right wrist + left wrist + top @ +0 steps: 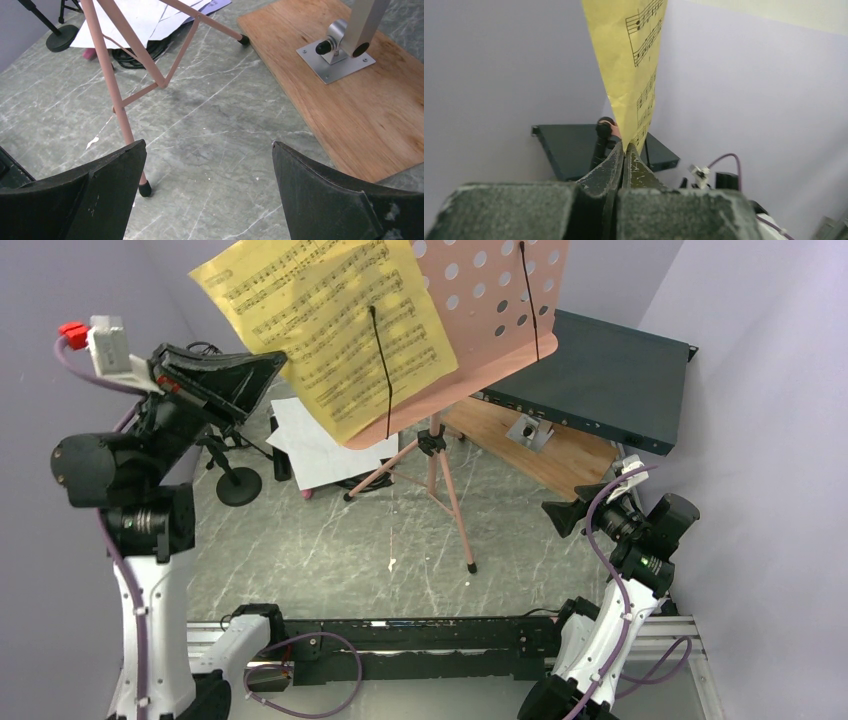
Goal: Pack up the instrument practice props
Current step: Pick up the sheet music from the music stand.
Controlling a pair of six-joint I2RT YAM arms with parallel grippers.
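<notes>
A yellow sheet-music page (330, 325) leans on the pink perforated music desk (500, 300), held under a black wire clip. My left gripper (278, 360) is raised at the page's left edge. In the left wrist view this gripper (625, 148) is shut on the left edge of the yellow page (631, 55). The desk's pink tripod legs (445, 495) stand mid-table. My right gripper (575, 505) hangs low to the right of the tripod. In the right wrist view it (209, 145) is open over bare table, beside a tripod leg (112, 90). White pages (310, 440) lie behind the stand.
A dark teal rack box (600, 375) sits at the back right above a brown wooden board (545, 455) that carries a metal bracket (340, 42). A black stand with a round base (238, 485) is at the left. Grey walls close in on both sides.
</notes>
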